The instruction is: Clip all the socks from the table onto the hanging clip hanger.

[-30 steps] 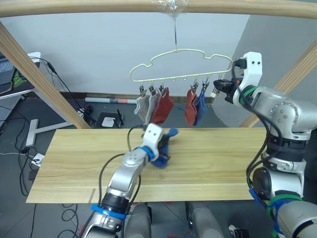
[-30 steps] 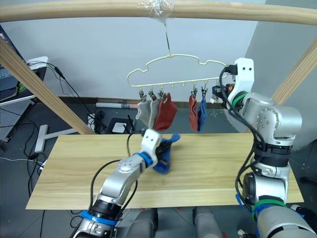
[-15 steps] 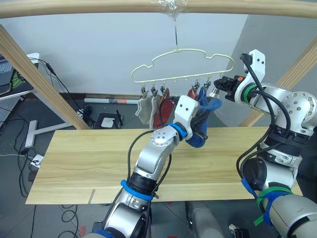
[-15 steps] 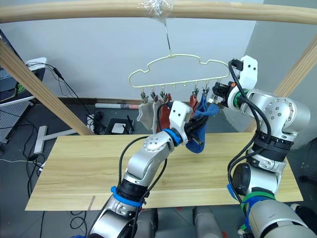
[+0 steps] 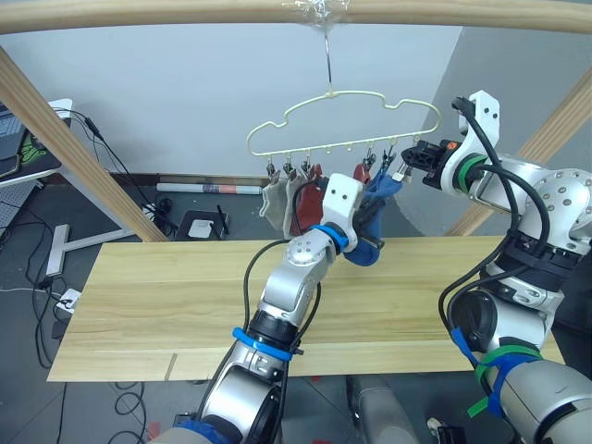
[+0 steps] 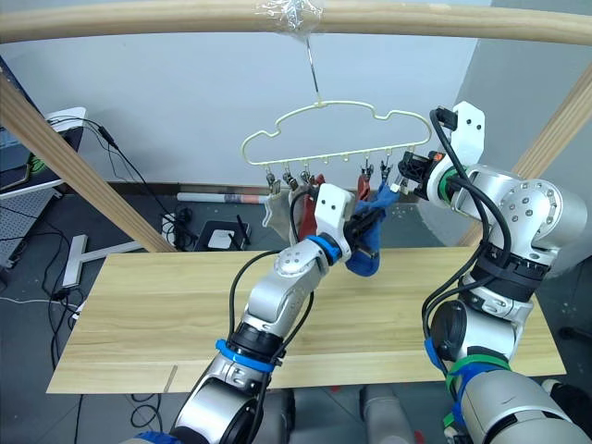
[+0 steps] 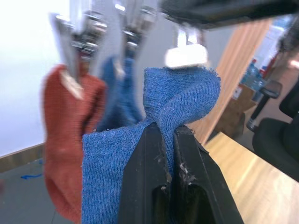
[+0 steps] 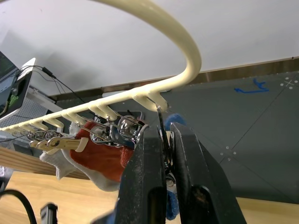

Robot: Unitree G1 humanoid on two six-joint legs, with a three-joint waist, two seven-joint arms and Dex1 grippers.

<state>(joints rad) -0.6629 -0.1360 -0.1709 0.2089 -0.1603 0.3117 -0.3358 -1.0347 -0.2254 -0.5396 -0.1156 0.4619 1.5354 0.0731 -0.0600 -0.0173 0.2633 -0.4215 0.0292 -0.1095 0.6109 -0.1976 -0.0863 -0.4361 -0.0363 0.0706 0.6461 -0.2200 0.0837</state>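
The pale yellow clip hanger hangs from the top pole. Two grey socks, rust-red socks and a blue sock hang from its clips. My left gripper is shut on another blue sock and holds it up, its folded top edge just under the end clip at the hanger's right end. My right gripper is shut on that end clip, pinching it beside the hanger's curved end. No sock lies on the table.
Slanted wooden frame poles stand at the table's left and right, under the horizontal top pole. Cables and a power strip lie on the floor past the table's left end.
My left arm lifted the blue sock off the table and up to the hanger's right end, then a little closer under the end clip. My right gripper stayed at that clip.
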